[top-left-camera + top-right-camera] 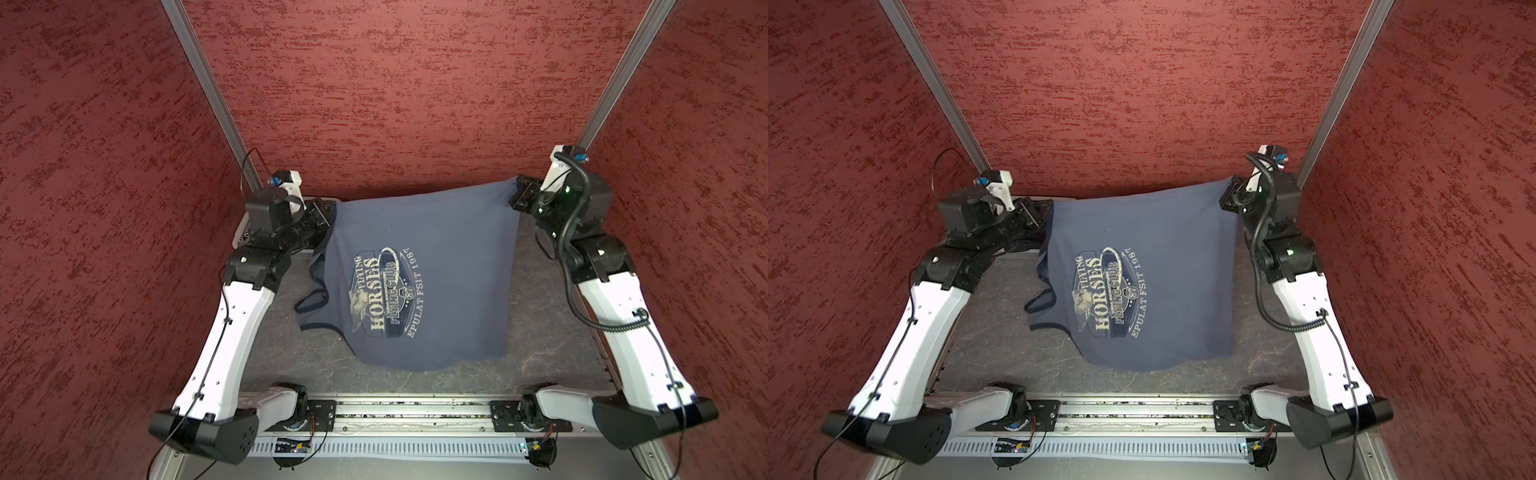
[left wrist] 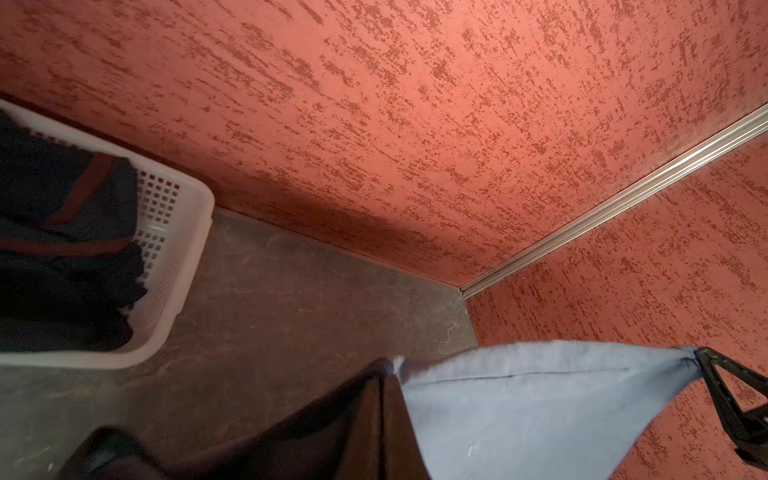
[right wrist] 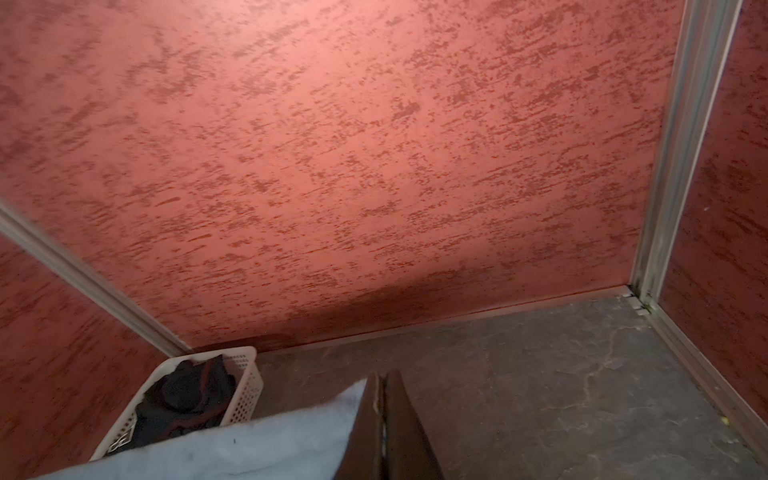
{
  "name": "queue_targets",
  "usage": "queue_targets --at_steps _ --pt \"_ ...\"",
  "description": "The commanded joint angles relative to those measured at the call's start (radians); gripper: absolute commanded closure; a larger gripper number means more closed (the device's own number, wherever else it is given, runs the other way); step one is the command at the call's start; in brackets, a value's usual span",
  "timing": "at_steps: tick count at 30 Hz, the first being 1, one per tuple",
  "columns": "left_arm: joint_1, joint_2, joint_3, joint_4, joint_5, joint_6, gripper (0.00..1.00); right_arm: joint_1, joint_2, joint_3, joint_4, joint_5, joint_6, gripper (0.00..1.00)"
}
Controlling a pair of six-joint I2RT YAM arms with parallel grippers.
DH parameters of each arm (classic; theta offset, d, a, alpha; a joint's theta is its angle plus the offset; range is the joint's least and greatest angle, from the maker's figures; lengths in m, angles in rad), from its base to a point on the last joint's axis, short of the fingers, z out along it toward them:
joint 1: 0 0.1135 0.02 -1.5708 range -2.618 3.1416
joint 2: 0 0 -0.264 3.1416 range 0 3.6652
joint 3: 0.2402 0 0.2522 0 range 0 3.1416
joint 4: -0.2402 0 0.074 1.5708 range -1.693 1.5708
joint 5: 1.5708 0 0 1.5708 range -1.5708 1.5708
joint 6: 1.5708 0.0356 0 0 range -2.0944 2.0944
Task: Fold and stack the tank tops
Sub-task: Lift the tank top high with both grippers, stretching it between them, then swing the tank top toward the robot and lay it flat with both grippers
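Observation:
The slate-blue tank top (image 1: 440, 245) (image 1: 1158, 237) with whitish lettering hangs stretched between my two grippers in both top views. My left gripper (image 1: 331, 211) (image 1: 1047, 212) (image 2: 386, 365) is shut on one upper corner of it. My right gripper (image 1: 516, 192) (image 1: 1226, 194) (image 3: 382, 378) is shut on the other corner. The cloth (image 2: 540, 411) (image 3: 249, 444) drapes down toward the front of the table, its navy-trimmed straps hanging on the left. The dark navy tank top (image 2: 62, 257) (image 3: 187, 395) with maroon trim lies bunched in the basket.
A white perforated basket (image 2: 178, 232) (image 3: 247, 386) stands in the back left corner of the dark table (image 1: 540, 340), mostly hidden behind my left arm in both top views. Red textured walls (image 1: 395, 104) close in the back and both sides.

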Motion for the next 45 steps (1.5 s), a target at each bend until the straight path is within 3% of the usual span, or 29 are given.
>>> queue_targets --at_steps 1,5,9,12,15,21,25,27,33,37,45 --pt "-0.006 0.101 0.198 0.065 -0.027 0.057 1.0 -0.074 0.058 0.167 -0.005 -0.059 -0.005 1.0" --pt "-0.013 0.193 0.391 0.048 -0.008 0.093 1.0 -0.145 0.134 0.354 -0.052 -0.128 0.016 1.0" --pt "-0.033 0.168 0.392 0.1 0.004 0.127 1.0 -0.159 0.113 0.356 -0.044 -0.171 0.016 1.0" --pt "-0.07 0.093 0.259 0.174 0.009 0.168 1.0 -0.159 0.042 0.236 -0.015 -0.207 0.014 1.0" --pt "-0.112 -0.008 0.057 0.249 0.012 0.197 1.0 -0.16 -0.067 0.005 0.069 -0.227 0.025 1.0" --pt "-0.291 -0.226 -0.485 0.442 0.099 0.193 1.0 -0.159 -0.312 -0.535 0.164 -0.242 0.054 1.0" --pt "-0.459 -0.367 -0.817 0.472 -0.019 0.161 1.0 -0.16 -0.421 -0.849 0.182 -0.312 0.115 1.0" --pt "-0.494 -0.434 -0.931 0.43 -0.08 0.114 1.0 -0.159 -0.459 -0.958 0.161 -0.334 0.15 1.0" --pt "-0.54 -0.58 -1.131 0.251 -0.153 -0.075 1.0 -0.163 -0.522 -1.166 0.015 -0.249 0.283 1.0" --pt "-0.602 -0.609 -1.225 0.261 -0.153 -0.175 0.97 -0.173 -0.553 -1.261 -0.023 -0.235 0.38 1.0" --pt "-0.772 -0.557 -1.224 0.19 -0.291 -0.24 0.9 -0.185 -0.73 -1.337 -0.153 -0.175 0.513 1.0"
